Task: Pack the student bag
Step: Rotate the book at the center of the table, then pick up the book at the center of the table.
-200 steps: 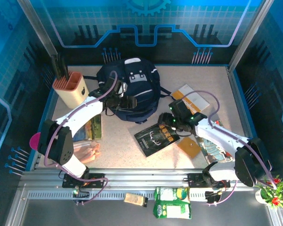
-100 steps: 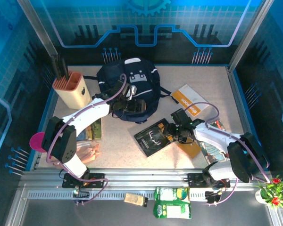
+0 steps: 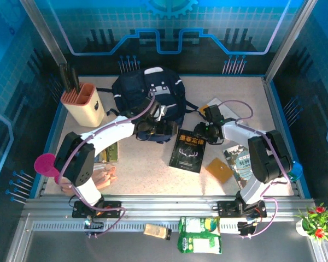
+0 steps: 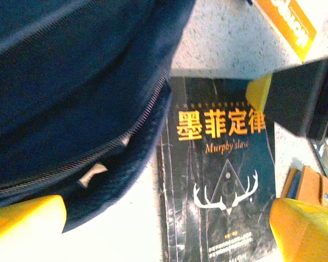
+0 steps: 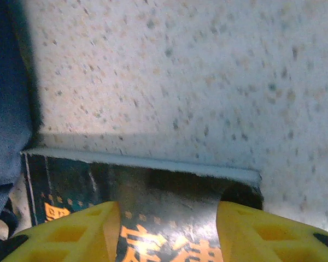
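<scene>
Left gripper (image 4: 164, 215): fingers spread wide, empty, over near edge of student bag (image 3: 147, 90) and black book (image 3: 188, 150) beside it. Right gripper (image 5: 167, 213): fingers partly apart, straddling book's far edge, contact unclear. Bag far centre of table (image 3: 153, 174); brown wallet (image 3: 218, 170) right of book.

A robotics lab test cell: a speckled table (image 3: 142, 170) boxed in by blue wall panels (image 3: 218, 22) printed with a gear and circuit lines, with an aluminium rail (image 3: 169, 210) at the near edge anchoring the left arm (image 3: 101, 135) and the right arm (image 3: 250, 139).
</scene>
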Controlling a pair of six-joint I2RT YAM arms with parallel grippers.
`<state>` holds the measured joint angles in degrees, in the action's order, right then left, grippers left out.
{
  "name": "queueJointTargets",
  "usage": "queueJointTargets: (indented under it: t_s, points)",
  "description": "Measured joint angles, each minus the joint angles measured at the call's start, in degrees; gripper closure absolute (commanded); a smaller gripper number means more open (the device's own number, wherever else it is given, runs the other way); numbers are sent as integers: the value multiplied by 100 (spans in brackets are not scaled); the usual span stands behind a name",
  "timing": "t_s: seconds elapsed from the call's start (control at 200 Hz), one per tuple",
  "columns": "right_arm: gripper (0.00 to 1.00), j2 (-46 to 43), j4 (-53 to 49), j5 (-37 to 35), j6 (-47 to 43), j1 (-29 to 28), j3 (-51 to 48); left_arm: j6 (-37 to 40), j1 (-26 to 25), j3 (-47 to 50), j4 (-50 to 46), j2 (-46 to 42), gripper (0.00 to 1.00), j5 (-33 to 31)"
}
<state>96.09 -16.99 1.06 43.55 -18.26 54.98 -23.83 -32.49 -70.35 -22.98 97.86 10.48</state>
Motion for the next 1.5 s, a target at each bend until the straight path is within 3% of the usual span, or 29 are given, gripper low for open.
queueJointTargets:
  t_s: [0.175,0.34,0.6,1.026,1.501]
  points:
    - [50,-549,-131,157,-210,31,-114,-413,-389,-144,-50,437,17,140]
    - [51,-1296,-101,411,-52,-4,-798,-767,-682,-376,-116,802,36,219]
    - [60,-1126,20,750,284,-107,-1384,-1075,-793,-516,-131,1272,49,315]
    - [61,-846,-166,719,258,-120,-1088,-1095,-841,-634,-264,1523,44,28]
    - [64,-669,-702,-9,70,-157,-833,-1075,-866,-634,-514,1469,50,-728]
